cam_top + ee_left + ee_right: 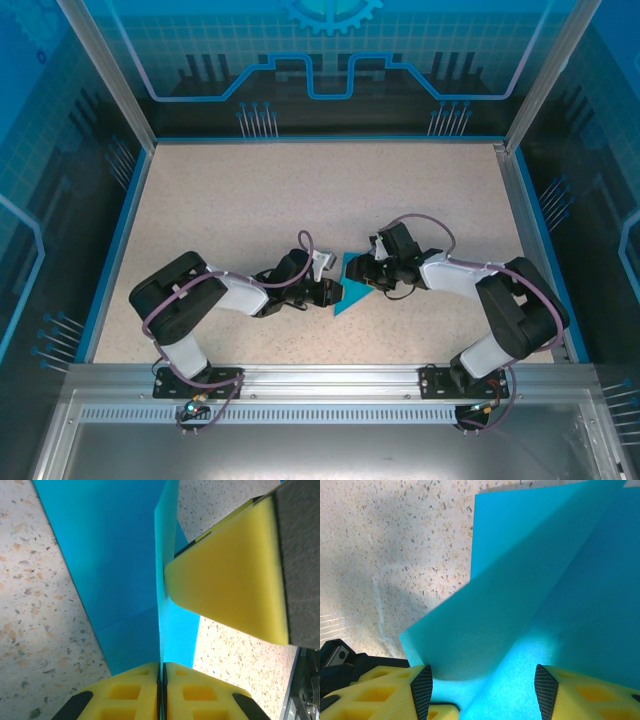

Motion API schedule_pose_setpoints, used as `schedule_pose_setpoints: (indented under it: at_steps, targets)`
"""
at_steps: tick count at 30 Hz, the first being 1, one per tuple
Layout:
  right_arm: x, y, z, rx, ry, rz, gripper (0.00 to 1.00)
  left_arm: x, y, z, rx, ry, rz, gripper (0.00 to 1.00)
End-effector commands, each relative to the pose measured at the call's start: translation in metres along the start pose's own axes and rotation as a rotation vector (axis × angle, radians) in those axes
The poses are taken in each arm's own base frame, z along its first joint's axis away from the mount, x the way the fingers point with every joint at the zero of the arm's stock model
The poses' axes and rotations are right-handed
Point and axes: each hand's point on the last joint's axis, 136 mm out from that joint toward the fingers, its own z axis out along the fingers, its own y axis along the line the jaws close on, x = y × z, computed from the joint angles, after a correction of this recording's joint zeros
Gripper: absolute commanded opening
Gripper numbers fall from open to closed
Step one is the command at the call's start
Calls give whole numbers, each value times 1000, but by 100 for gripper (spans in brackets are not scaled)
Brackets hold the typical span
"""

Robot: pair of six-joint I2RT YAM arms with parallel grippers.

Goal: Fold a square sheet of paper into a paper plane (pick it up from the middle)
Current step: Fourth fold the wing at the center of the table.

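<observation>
The square sheet of paper [350, 298] is teal-blue and partly folded, lying on the table between both arms. My left gripper [335, 292] is shut on a raised crease of the paper [120, 570], which stands upright out of the closed jaws [161, 669]. One yellow finger of the right gripper [230, 580] presses against that ridge from the right. My right gripper [484, 687] is open, with its ribbed pads [422, 690] wide apart. A lifted flap of the paper [545, 580] slopes between them. The paper's far side is partly hidden under the right gripper in the top view.
The speckled beige table [250, 200] stretches free to the back and left. Blue rails and transparent walls [120, 210] enclose it. A metal rail [320, 380] carries both arm bases at the near edge.
</observation>
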Motion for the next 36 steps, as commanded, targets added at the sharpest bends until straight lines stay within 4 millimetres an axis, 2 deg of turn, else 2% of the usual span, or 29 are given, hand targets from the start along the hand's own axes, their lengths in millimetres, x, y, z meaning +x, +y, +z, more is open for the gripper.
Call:
schedule_pose_setpoints:
  at_steps: [1,11,15,22,25,28,36]
  targets:
    - [-7,-4,0,2,-20,21,59,2,-5,4,15,36,-11,12]
    - [-1,-22,7,78,7,62,57,5,-1,8,-3,60,-44,14]
    - [1,-30,9,119,20,80,56,4,-3,5,-5,56,-49,18]
    - [6,-40,12,164,47,94,55,-5,-6,-19,-47,17,-80,36]
    - [7,-41,12,169,56,92,55,-5,-10,-26,-41,19,-99,36]
    - [8,-41,12,172,62,90,55,1,-14,-25,-12,50,-140,36]
    - [9,-41,12,179,70,86,55,17,1,-23,-55,85,-197,33]
